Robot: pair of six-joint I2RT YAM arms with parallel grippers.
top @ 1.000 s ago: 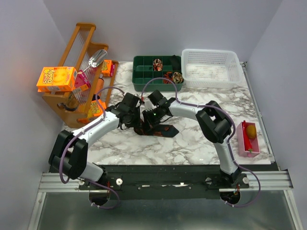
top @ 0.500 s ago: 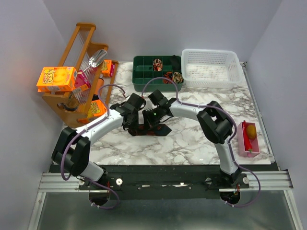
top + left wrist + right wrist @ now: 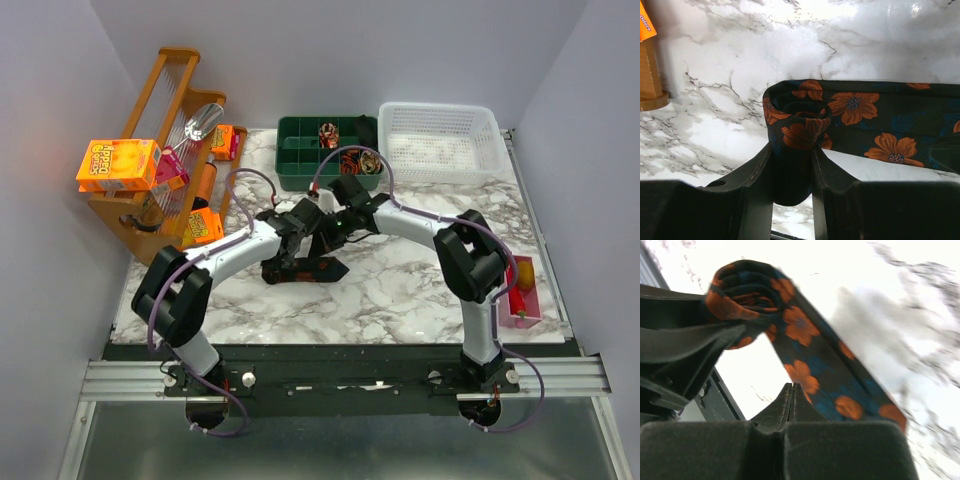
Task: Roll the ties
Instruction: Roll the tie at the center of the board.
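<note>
A dark navy tie with orange flowers [image 3: 318, 268] lies on the marble table, partly rolled. In the left wrist view its coiled end [image 3: 799, 131] is pinched between my left gripper's [image 3: 792, 160] fingers [image 3: 756, 172], and the flat strip runs off to the right. My left gripper [image 3: 297, 238] stands over the coil. My right gripper [image 3: 793, 389] is shut with nothing in it, just beside the tie strip [image 3: 810, 357]; it sits by the left one [image 3: 335, 228]. Rolled ties [image 3: 328, 133] sit in the green organizer [image 3: 296, 145].
A white mesh basket [image 3: 440, 140] stands at the back right. A wooden rack [image 3: 165, 130] with orange boxes stands on the left. A pink tray [image 3: 520, 290] with small items is near the right edge. Purple cables loop off both arms.
The right gripper has shifted toward the back, and the left one slightly left. The tie's free strip has grown shorter as the coil grew. The right gripper has come off the tie.
</note>
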